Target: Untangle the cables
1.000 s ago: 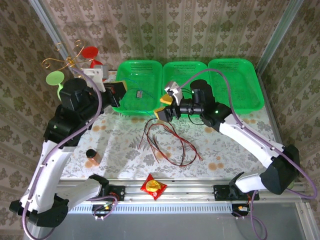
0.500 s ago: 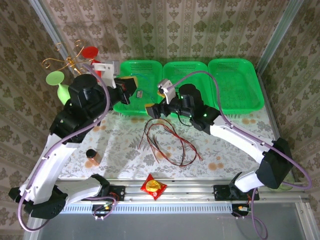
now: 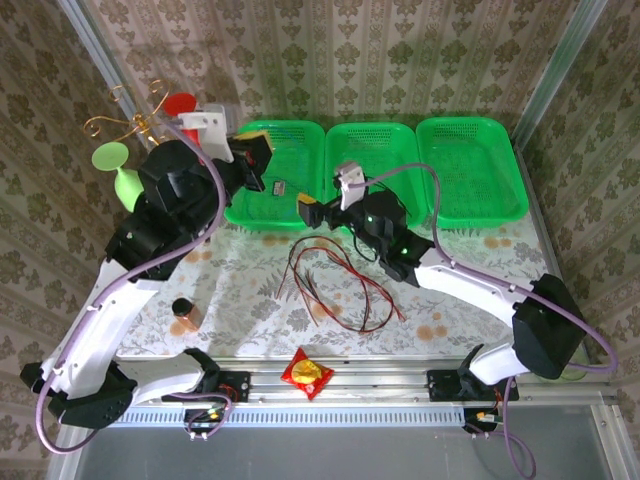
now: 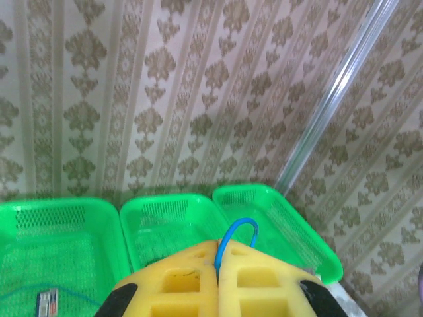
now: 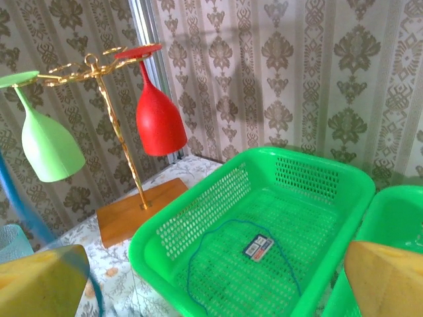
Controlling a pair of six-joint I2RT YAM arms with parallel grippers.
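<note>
Beige floral tablecloth point(image 3: 240, 280), damask walls point(image 3: 350, 60) | left jaws pinched on blue cable point(image 4: 243, 221) | right jaws wide, empty

Blue cable point(image 4: 236, 228): short loop visible above the left gripper point(image 4: 218, 277); remainder hidden between the closed jaws.
Right gripper point(image 5: 211, 277): both fingers point(image 5: 39, 281) cropped at the bottom corners, 8 and 4 o'clock.
Blue strand point(image 5: 16, 198), 9 o'clock, right wrist view: blurred, runs off the left edge; which cable, cannot tell.
Tag point(image 5: 258, 247) in left basket point(image 5: 198, 218): print too small to read.
Red and black cables point(image 3: 335, 290): crossings too fine to tell which strand lies uppermost.
Green glass point(image 3: 110, 156): bowl partly hidden behind left arm point(image 3: 165, 200).
</note>
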